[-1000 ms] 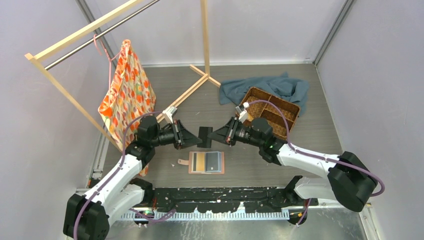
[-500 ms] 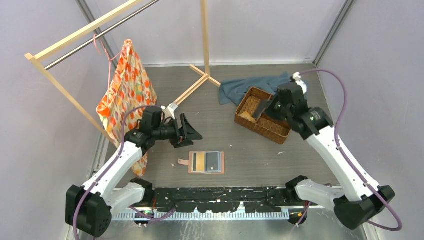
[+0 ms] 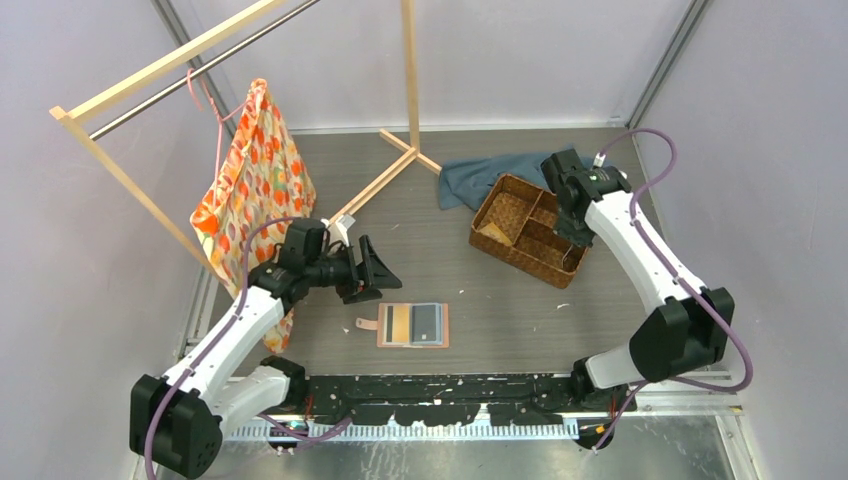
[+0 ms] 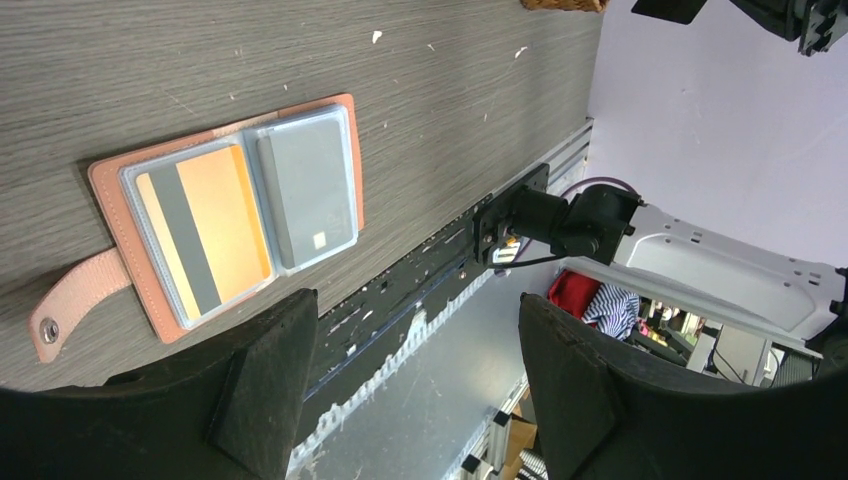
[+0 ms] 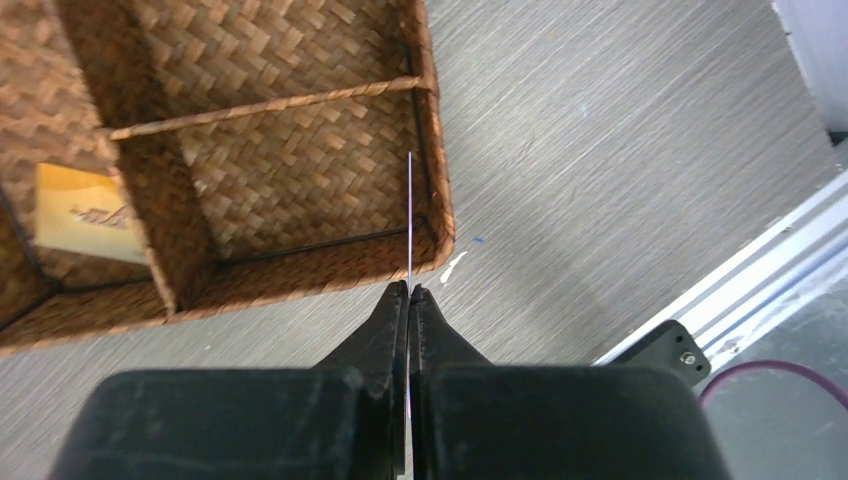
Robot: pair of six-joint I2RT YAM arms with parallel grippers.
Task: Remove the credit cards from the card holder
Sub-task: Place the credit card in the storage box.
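Note:
The salmon-pink card holder (image 3: 412, 325) (image 4: 110, 200) lies open on the table, snap tab to the left. A tan-gold credit card (image 4: 205, 225) with a dark stripe sits in one half, a grey card (image 4: 310, 190) in the other. My left gripper (image 3: 385, 275) (image 4: 415, 340) hovers just behind and left of the holder, open and with nothing between its fingers. My right gripper (image 3: 572, 228) (image 5: 410, 290) hangs over the near-right compartment of the woven basket (image 3: 520, 258) (image 5: 300, 270), shut on a thin credit card (image 5: 409, 215) seen edge-on. A tan card (image 5: 80, 210) lies in another compartment.
A wooden clothes rack (image 3: 405, 70) stands at the back left with an orange patterned cloth (image 3: 255, 180) hanging from it. A blue-grey cloth (image 3: 500, 168) lies behind the basket. The black rail (image 3: 440, 385) runs along the near edge.
The left gripper opened and let go of the black card held between both grippers at the centre. The right arm swung that card back and right to above the basket.

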